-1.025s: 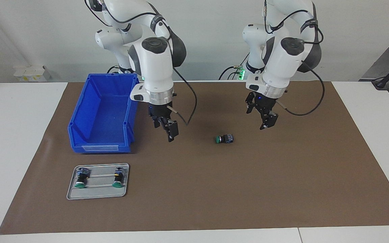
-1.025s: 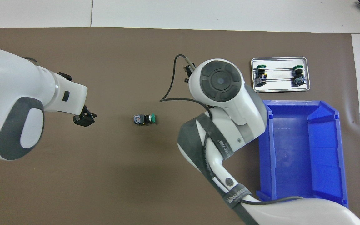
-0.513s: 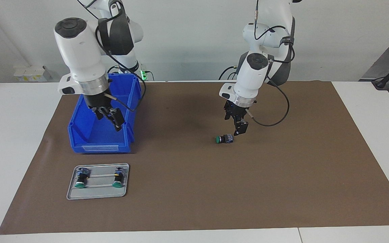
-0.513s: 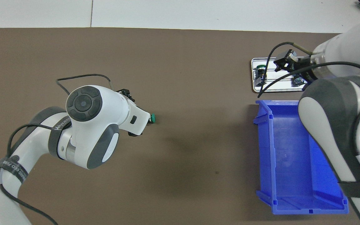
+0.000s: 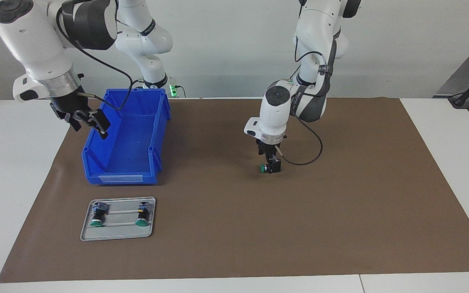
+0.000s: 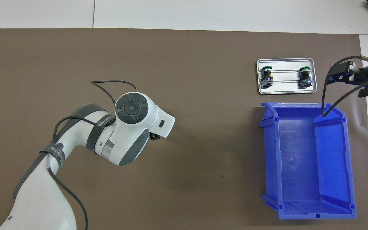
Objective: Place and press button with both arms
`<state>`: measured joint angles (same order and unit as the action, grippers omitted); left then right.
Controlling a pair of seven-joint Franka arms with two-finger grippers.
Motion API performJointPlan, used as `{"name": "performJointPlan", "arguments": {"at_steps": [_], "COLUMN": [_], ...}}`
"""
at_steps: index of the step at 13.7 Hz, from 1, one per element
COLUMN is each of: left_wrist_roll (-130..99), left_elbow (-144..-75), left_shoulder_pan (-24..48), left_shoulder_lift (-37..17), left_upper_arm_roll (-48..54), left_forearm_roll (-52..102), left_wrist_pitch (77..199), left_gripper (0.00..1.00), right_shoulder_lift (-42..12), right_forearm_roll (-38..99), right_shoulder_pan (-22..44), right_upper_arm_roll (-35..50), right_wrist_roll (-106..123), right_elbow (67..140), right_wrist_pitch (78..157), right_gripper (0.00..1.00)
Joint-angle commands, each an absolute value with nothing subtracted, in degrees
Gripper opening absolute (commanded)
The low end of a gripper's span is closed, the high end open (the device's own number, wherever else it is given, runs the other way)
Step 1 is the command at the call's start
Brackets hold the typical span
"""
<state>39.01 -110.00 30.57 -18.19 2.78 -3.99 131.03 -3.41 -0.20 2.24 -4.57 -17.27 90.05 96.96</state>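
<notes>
The button lies on its side on the brown mat, mid-table, with only its green cap showing past the hand. My left gripper points straight down and sits right at the button's body, at mat level. From overhead the left arm's wrist hides both the button and the gripper. My right gripper is open and holds nothing. It hangs high over the blue bin's wall at the right arm's end of the table.
An open blue bin stands on the mat toward the right arm's end. Farther from the robots than the bin lies a small metal tray holding two more green-capped buttons.
The left arm has swung in and come down onto the button. The right arm has swung up and away from mid-table, out over the bin's end wall.
</notes>
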Motion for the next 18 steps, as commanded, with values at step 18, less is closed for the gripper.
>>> {"name": "performJointPlan", "arguments": {"at_steps": [18], "left_wrist_roll": [37.7], "left_elbow": [-120.0], "left_shoulder_pan": [32.6], "left_shoulder_lift": [-20.0], "left_upper_arm_roll": [1.8], "left_forearm_roll": [-5.8], "left_wrist_pitch": [142.4], "left_gripper": [0.79], "right_shoulder_lift": [3.4], "right_forearm_roll": [-3.1], "right_shoulder_pan": [4.0], "right_upper_arm_roll": [-3.8], "right_wrist_roll": [-3.1], "right_elbow": [93.8], "right_wrist_pitch": [90.2], "right_gripper": [1.0]}}
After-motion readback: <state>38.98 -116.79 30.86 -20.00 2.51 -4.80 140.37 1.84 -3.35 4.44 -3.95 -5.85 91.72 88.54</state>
